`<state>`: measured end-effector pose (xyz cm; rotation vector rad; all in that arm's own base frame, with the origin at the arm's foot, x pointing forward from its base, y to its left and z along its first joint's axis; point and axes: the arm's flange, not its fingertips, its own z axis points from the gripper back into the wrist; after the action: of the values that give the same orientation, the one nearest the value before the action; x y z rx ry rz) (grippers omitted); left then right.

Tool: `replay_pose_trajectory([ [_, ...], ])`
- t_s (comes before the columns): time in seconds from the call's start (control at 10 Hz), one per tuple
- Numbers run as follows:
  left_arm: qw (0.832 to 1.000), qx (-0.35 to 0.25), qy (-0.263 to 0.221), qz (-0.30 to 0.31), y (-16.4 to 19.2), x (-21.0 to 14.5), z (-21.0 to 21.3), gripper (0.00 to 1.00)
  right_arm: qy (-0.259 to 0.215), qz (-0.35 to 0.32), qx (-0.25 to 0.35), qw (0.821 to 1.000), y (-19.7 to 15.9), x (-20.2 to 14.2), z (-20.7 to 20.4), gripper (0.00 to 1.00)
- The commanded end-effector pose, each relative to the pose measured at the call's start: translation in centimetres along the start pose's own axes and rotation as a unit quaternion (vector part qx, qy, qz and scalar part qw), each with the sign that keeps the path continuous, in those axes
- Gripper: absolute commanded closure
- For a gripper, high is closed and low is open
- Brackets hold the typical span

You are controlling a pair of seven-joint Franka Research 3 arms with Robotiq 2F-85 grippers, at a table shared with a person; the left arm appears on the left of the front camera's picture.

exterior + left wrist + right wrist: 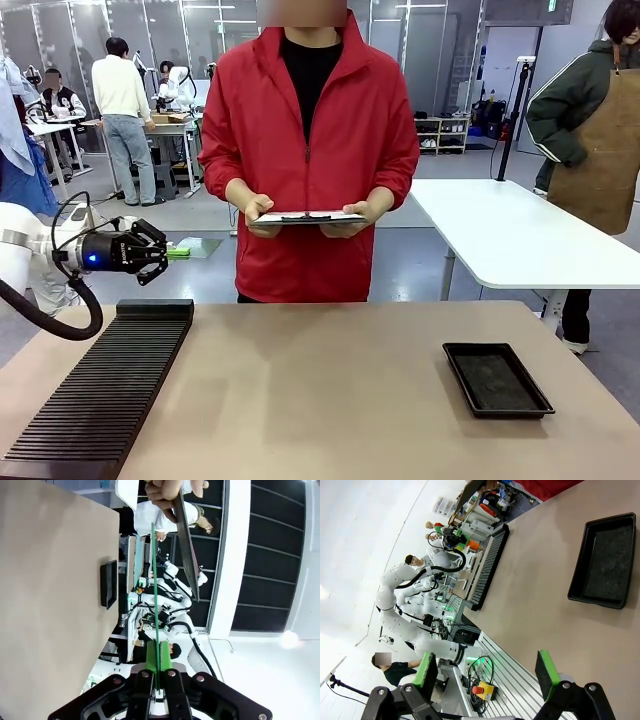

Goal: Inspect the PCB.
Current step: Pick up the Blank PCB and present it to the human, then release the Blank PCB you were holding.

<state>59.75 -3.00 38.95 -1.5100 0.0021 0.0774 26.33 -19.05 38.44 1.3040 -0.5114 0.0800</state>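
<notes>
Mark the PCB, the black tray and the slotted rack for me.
PCB (155, 605): left wrist view, on its thin green edge, seen edge-on.
black tray (495, 380): front view, on its bare floor.
slotted rack (100, 390): front view, on its ribbed top.

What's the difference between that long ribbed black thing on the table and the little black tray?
The ribbed rack is long and cut with many cross slots; the tray is much shorter, with a plain floor and a raised rim. The ribbed rack lies at the robot's left side of the table, the tray at its right. Both are black, rectangular and lie flat.
</notes>
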Motion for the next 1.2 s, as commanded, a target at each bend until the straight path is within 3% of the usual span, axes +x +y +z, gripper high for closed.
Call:
replay_pose_trajectory([
  [0.0, 1.0, -0.009, 0.006, -0.006, -1.21, 1.14, -0.09, 0.97, -0.005, 0.005, 0.004, 1.0, 0.11, 0.05, 0.14, 0.0],
  [0.3, 0.999, -0.024, -0.023, -0.003, -1.36, 1.36, -0.04, 0.97, -0.005, 0.005, 0.004, 1.0, 0.11, 0.05, 0.14, 0.0],
  [0.4, 1.0, -0.005, -0.001, -0.012, -1.03, 0.87, -0.25, 0.97, -0.005, 0.005, 0.004, 1.0, 0.11, 0.05, 0.14, 0.0],
  [1.1, 1.0, -0.005, -0.001, -0.012, -1.03, 0.87, -0.25, 0.97, -0.005, 0.005, 0.004, 1.0, 0.11, 0.05, 0.14, 0.0],
])
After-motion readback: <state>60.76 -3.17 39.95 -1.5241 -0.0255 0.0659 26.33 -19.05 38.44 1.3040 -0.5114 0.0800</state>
